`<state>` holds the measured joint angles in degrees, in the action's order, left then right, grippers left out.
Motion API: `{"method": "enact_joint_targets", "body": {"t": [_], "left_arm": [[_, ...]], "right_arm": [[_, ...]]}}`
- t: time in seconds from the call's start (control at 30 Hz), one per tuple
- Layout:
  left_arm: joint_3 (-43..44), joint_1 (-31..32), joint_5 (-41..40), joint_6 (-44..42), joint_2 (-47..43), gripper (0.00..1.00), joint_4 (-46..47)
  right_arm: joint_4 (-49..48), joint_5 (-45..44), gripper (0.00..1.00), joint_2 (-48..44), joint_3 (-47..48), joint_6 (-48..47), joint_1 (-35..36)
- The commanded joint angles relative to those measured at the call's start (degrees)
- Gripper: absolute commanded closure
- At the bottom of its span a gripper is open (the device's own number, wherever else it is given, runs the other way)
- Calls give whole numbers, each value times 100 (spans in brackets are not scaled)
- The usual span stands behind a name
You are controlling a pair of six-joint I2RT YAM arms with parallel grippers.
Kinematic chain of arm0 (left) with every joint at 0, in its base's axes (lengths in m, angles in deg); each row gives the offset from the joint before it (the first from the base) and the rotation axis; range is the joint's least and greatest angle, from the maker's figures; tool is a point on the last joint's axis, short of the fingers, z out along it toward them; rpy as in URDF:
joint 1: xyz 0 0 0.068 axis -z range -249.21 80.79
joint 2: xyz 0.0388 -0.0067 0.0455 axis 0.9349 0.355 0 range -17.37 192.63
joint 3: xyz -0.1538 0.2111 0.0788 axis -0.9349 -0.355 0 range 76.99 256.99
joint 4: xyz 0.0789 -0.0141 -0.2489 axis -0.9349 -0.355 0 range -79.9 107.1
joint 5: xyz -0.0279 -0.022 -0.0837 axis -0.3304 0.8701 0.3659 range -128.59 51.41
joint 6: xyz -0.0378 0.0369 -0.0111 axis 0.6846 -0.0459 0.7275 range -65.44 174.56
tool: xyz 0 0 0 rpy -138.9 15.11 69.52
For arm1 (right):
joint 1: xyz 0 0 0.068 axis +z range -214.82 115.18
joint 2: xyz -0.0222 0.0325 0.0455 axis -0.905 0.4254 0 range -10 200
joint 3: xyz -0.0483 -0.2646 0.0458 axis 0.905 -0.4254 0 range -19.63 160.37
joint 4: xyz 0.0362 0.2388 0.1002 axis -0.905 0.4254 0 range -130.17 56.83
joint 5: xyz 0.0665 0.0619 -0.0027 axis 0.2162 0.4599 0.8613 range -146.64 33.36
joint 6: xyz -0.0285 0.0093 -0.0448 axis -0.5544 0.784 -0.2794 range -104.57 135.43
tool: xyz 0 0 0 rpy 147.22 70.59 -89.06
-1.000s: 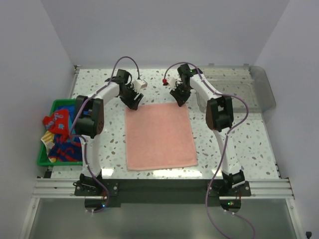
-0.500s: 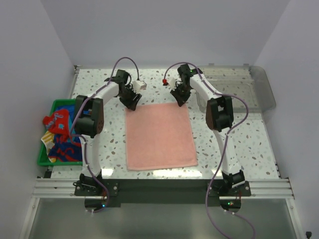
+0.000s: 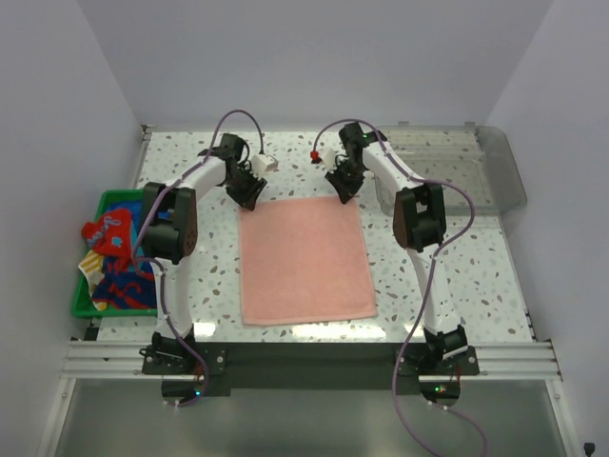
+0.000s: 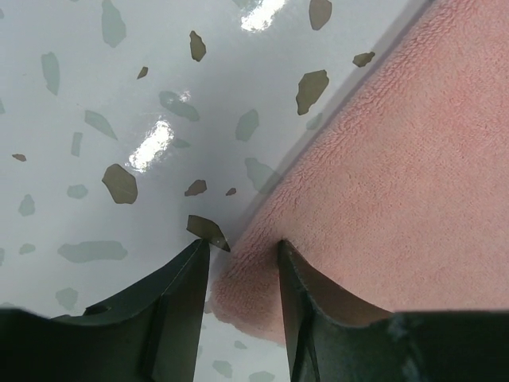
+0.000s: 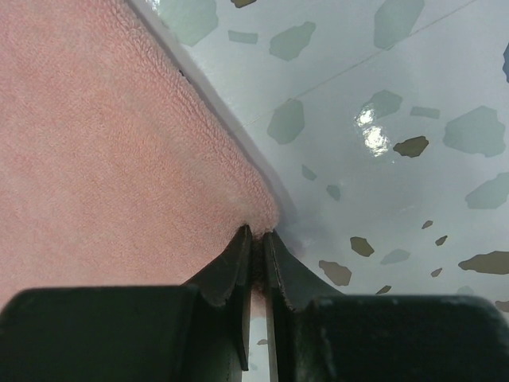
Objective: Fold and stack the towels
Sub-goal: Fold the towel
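A salmon pink towel (image 3: 304, 259) lies flat in the middle of the table. My left gripper (image 3: 248, 190) stands at its far left corner. In the left wrist view the left gripper (image 4: 242, 253) is open: one fingertip (image 4: 199, 259) rests on the table and the other presses the pink towel (image 4: 398, 183), with the corner between them. My right gripper (image 3: 344, 187) is at the far right corner. In the right wrist view the right gripper (image 5: 256, 235) is shut on the corner of the pink towel (image 5: 103, 159).
A green basket (image 3: 122, 196) at the left edge holds crumpled towels: a blue one with red pattern (image 3: 112, 233), a yellowish striped one (image 3: 90, 262) and a red one with blue pattern (image 3: 128, 284). A clear plastic tray (image 3: 495, 171) stands at the back right.
The left gripper has edged slightly left at the towel's far left corner. The towel and the right arm look the same.
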<state>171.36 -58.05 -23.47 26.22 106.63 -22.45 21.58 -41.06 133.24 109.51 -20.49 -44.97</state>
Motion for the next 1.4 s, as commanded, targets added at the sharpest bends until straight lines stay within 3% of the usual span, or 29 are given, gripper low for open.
{"method": "enact_joint_targets", "body": {"t": [0.0,0.23,0.37,0.53,0.8,1.0,1.37], "left_arm": [[-270,-149,-509,-146,220,56,-712],[-191,-149,-712,-155,387,75,-809],[99,-149,-711,-216,563,100,-879],[433,-149,-1018,-216,511,100,-625],[522,-140,-1388,170,-104,100,570],[-225,-132,-1739,784,-938,100,1362],[-1667,308,-2583,2163,-2292,100,748]], "right_arm": [[-5,-283,99,46,-196,59,-8],[-146,-406,100,-68,-258,85,-8],[-401,-529,100,-199,-275,138,-8],[-778,-792,100,-375,-126,182,-8],[-1657,-1153,100,-1043,-556,349,-8],[-1746,-1320,100,-1509,-995,525,36],[-1869,-1311,100,-3196,-3008,1166,212]]}}
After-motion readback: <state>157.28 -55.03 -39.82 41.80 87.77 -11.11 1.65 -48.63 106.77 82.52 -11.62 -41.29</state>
